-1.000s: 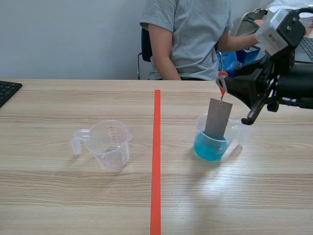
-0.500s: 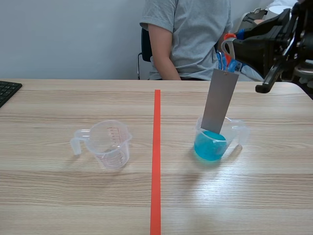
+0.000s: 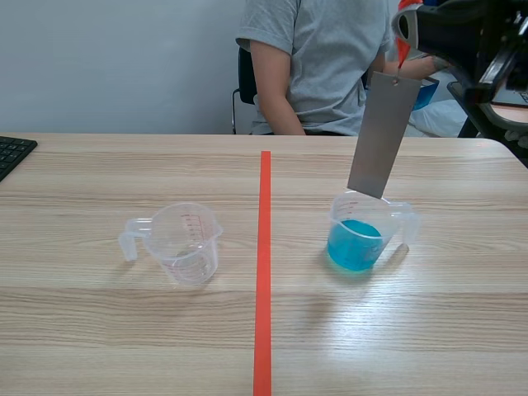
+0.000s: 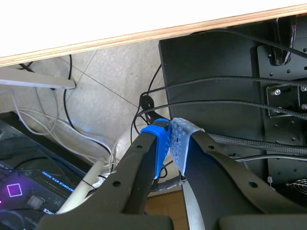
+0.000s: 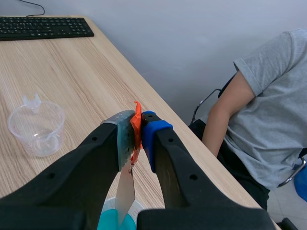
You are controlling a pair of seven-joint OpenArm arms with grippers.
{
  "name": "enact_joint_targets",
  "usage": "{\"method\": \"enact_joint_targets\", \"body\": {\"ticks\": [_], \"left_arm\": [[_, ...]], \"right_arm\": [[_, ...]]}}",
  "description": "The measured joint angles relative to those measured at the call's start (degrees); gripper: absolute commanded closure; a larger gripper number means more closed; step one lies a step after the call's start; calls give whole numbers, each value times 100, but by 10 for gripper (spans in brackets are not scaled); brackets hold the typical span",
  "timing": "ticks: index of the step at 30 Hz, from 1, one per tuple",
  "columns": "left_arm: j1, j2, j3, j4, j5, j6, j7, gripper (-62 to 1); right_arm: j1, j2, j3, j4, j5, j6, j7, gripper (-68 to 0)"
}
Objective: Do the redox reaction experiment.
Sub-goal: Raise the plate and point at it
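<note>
A grey metal strip (image 3: 381,134) hangs from an orange-red tag (image 3: 403,41), its lower end just above the rim of a clear cup of blue liquid (image 3: 358,233) right of the tape line. My right gripper (image 3: 411,29) is raised at the upper right, shut on the tag (image 5: 136,130); the strip (image 5: 125,192) dangles below toward the blue cup (image 5: 114,221). An empty clear measuring cup (image 3: 183,242) stands left of the line, also seen ahead of the right gripper (image 5: 136,134) as the empty cup (image 5: 36,127). My left gripper (image 4: 169,139) is shut on nothing, below the table edge.
A person in a grey shirt (image 3: 318,62) sits across the table. A black keyboard (image 3: 12,152) lies at the far left edge, keyboard (image 5: 43,28) also in the right wrist view. An orange-red tape line (image 3: 263,264) runs down the table's middle.
My right gripper has risen, lifting the grey strip out of the blue liquid until its lower end hangs just above the cup's rim.
</note>
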Motion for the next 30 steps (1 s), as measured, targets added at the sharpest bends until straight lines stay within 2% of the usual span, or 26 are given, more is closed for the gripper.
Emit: {"method": "enact_joint_targets", "body": {"ticks": [6,12,15,23,30], "left_arm": [[0,0,0,0,0,0,0,-40],[2,-7,0,0,-4,0,0,-40],[39,-68,0,2,-109,-2,-2,-40],[525,-595,0,483,-153,0,0,-40],[540,-951,-83,1062,-173,0,0,-40]], "right_arm": [[0,0,225,94,249,0,-122,-15],[0,0,240,94,278,0,-190,-15],[0,0,240,94,278,0,-190,-15],[0,0,240,94,278,0,-190,-15],[0,0,240,94,278,0,-190,-15]]}}
